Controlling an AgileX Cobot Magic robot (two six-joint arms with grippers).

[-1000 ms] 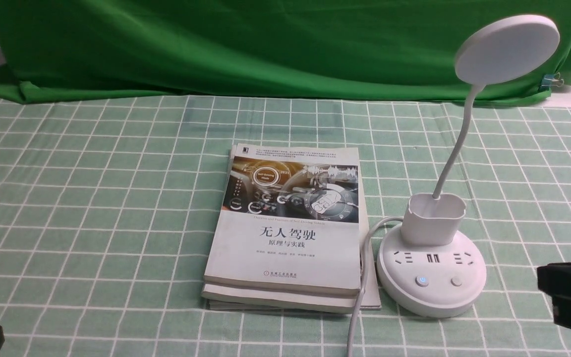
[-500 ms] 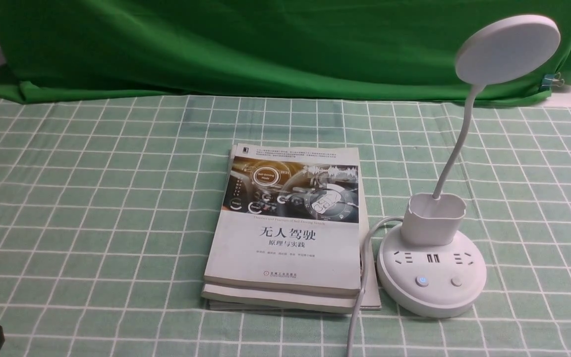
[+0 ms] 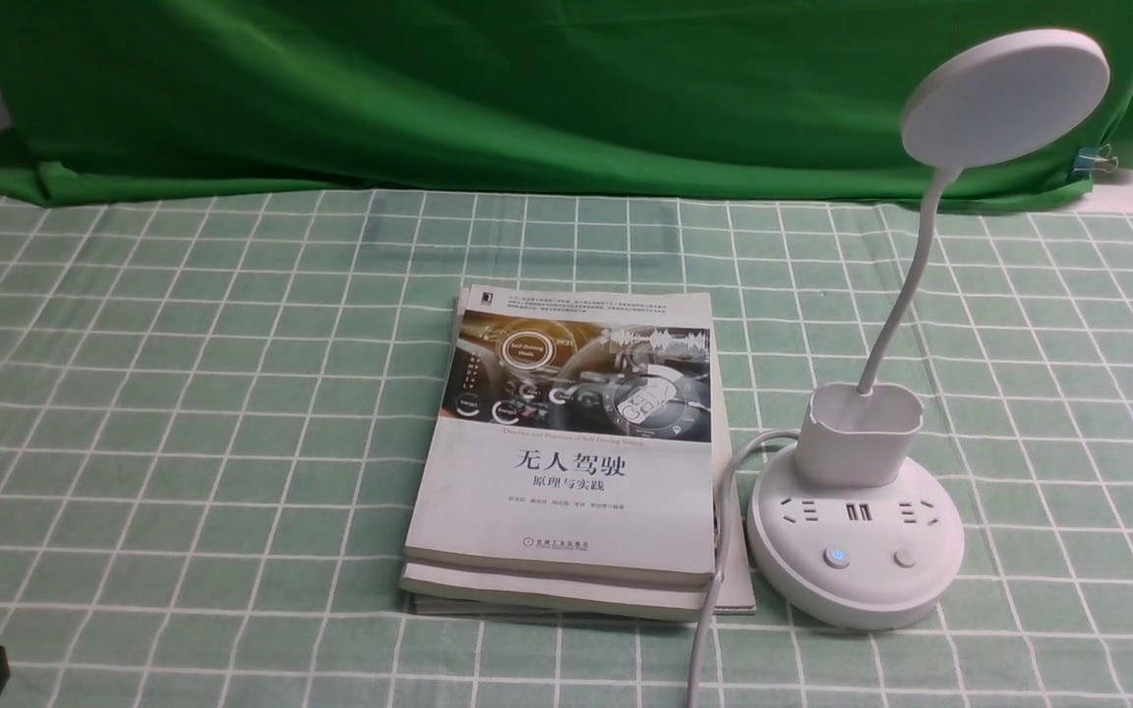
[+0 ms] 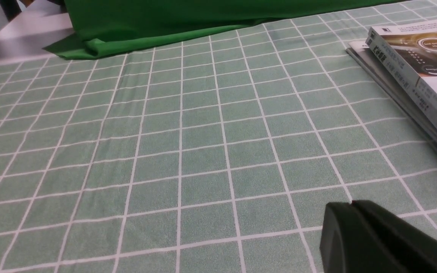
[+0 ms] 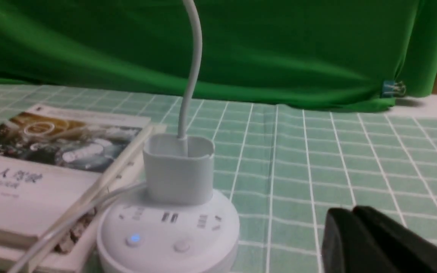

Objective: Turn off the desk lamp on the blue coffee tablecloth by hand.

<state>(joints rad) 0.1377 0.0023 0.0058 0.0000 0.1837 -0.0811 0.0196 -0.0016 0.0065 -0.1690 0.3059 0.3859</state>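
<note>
Desk lamp (image 3: 857,551) sat on the blue coffee tablecloth (image 3: 183,393), touching the book stack's (image 3: 566,462) right side. I saw left gripper (image 4: 351,204) jaws pressed together, left of the books. Right gripper (image 5: 353,209) likewise, right of the lamp.

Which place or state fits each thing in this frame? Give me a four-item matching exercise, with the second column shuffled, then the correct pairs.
Column one:
1. desk lamp
2. left button on the lamp base
3. stack of books
4. binder clip

Column two:
A. glowing blue
B. on the dark green cloth, far right
C. standing on the right part of the blue coffee tablecloth, neck curving up
D. lying flat near the middle, cover up

Pairs: 1-C, 2-A, 3-D, 4-B
</note>
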